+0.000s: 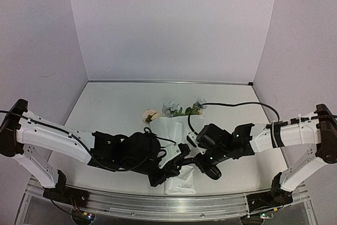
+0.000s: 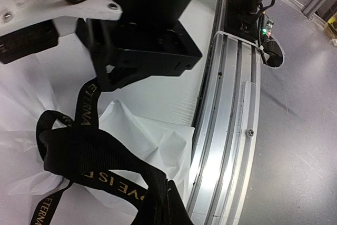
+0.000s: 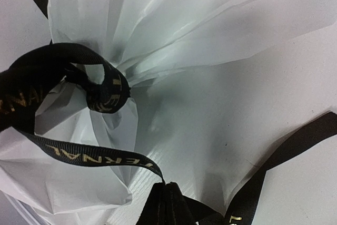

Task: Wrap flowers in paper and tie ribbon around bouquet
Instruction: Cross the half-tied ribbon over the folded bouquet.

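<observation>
Ribbon (image 3: pixel 89 153) looped around paper (image 3: pixel 210 25) neck of bouquet (image 1: pixel 175 130); flowers (image 1: pixel 171 108) at far end. I see left gripper (image 2: pixel 167 213) and right gripper (image 3: pixel 166 208) each pinched closed on ribbon end.

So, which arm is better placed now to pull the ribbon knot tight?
Probably the right. The right gripper is shut on the ribbon, whose strand runs straight to it across the paper, below the knot. The left gripper also grips ribbon, but its strand lies in slack loops.
</observation>
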You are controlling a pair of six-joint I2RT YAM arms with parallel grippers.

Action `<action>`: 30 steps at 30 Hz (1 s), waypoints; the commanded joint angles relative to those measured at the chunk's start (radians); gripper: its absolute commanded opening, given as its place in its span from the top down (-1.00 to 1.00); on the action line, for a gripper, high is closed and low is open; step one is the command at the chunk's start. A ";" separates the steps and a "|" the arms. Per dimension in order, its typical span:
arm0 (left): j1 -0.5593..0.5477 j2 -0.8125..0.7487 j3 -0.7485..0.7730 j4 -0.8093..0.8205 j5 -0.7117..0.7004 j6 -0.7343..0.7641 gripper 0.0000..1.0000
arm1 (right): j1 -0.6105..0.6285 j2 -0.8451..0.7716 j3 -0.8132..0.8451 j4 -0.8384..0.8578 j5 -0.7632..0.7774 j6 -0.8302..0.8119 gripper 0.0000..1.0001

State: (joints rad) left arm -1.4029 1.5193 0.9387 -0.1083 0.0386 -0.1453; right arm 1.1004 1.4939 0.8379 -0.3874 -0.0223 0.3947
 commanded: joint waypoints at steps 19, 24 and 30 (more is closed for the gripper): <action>-0.068 -0.160 -0.007 -0.004 -0.114 -0.029 -0.21 | 0.002 -0.086 0.009 -0.047 -0.048 -0.054 1.00; 0.048 -0.223 -0.024 0.035 -0.183 -0.078 -0.06 | 0.002 -0.083 0.010 -0.064 -0.055 -0.029 1.00; 0.158 -0.078 0.066 0.034 -0.144 -0.025 0.05 | 0.002 -0.064 0.010 -0.017 -0.048 0.051 1.00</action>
State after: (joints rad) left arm -1.2853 1.3372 0.9329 -0.0868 -0.1121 -0.2053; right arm 1.1004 1.4357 0.8375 -0.4346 -0.0735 0.3843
